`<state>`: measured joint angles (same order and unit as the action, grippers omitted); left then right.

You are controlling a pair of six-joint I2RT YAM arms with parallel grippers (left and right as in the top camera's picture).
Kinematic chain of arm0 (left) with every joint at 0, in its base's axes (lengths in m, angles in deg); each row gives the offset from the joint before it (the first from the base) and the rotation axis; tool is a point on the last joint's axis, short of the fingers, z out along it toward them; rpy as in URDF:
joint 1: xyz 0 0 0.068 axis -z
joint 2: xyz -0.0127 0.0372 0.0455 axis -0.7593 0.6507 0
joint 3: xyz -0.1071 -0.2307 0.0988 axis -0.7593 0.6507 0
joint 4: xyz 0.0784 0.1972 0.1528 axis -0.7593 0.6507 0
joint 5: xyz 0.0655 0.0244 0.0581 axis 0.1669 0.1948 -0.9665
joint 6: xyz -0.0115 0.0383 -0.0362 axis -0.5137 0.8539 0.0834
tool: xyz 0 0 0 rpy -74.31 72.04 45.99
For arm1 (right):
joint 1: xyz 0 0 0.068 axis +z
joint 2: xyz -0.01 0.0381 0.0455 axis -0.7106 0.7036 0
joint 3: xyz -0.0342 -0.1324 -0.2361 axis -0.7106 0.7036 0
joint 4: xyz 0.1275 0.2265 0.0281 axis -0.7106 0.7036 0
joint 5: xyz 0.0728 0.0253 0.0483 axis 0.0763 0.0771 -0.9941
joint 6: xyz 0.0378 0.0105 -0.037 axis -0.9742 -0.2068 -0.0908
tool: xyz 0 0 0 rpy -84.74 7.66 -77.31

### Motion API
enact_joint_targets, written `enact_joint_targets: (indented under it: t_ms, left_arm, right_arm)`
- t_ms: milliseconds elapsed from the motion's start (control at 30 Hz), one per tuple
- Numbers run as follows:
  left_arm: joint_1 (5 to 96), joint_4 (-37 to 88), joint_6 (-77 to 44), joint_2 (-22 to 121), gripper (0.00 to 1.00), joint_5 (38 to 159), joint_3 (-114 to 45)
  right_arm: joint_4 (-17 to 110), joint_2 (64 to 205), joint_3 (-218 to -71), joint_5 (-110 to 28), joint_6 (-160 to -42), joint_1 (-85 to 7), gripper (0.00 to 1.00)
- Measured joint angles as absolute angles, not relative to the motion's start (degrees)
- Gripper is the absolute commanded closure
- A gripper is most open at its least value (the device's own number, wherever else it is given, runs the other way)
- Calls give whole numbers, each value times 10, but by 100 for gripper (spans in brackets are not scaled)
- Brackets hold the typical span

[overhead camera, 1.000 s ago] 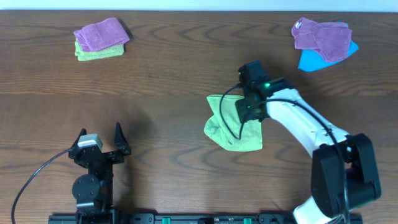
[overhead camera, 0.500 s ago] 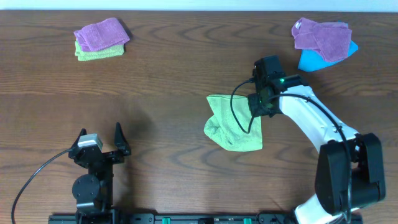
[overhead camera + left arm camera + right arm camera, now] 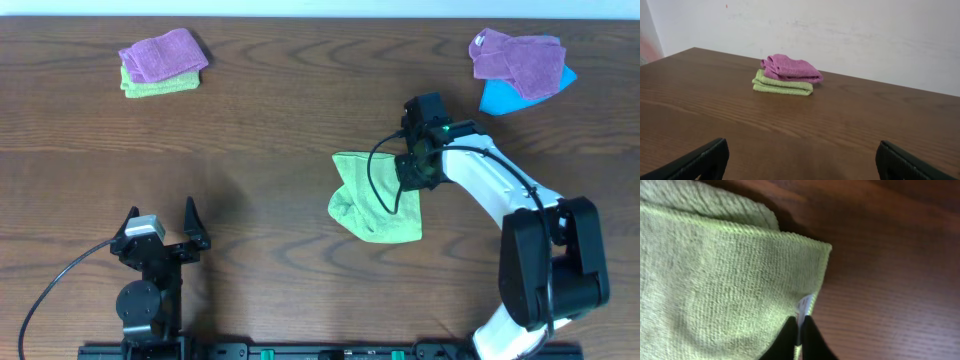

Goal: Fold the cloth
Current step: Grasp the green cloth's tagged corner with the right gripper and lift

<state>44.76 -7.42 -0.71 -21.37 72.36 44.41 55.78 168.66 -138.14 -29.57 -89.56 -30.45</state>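
from overhead: shows the cloth [image 3: 375,205] right of centre on the surface [image 3: 270,130], bunched and partly doubled over, not yet a tidy fold. puts the right arm [image 3: 480,182] reaching in from the near right, its wrist low over the cloth's upper right corner, probably because that corner gives the best hold for drawing one side across. finds the left fingers [image 3: 191,216] near the front edge, well apart from the cloth, spread wide with nothing between them, likely parked there to keep clear. takes in the left pile [image 3: 160,65] and the right pile [image 3: 520,65] at the far corners too, both well apart from the work.

from the left wrist: looks out between two open fingertips at the left pile, purple on top of dull green. gives no sight of the cloth.

from the right wrist: closes in on the corner. has the right fingers [image 3: 786,341] pressed together on the hem just below the white tag [image 3: 806,304], with a thin strip of fabric pinched between them. seems to grip at the very edge so that one layer can be lifted without gathering what lies under it. reveals another layer curling out at upper left. calls next, by this reading, for a lift and a carry toward the opposite side. risks a slip, given so slight a pinch.
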Motion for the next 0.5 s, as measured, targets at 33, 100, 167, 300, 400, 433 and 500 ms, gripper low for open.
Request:
enact_joint_targets:
  t_ms: [33,100,167,300,400,433,500]
  left_arm:
    - [448,-74,-7,-214,5,724,444]
    - [448,-74,-7,-214,5,724,444]
    - [448,-74,-7,-214,5,724,444]
    - [448,-74,-7,-214,5,724,444]
    - [448,-74,-7,-214,5,724,444]
    - [448,-74,-7,-214,5,724,444]
    - [448,-74,-7,-214,4,724,444]
  right_arm:
    - [556,1687,-1381,-296,-896,-305,99]
    - [550,1687,-1381,-296,-896,-305,99]
    - [543,1687,-1382,-296,-896,-305,99]
    - [553,1688,-1402,-304,-893,-304,99]
    - [558,1688,-1458,-310,-884,-304,98]
    - [556,1688,-1471,-311,-881,-305,99]
    - [553,1688,-1505,-309,-874,-305,99]
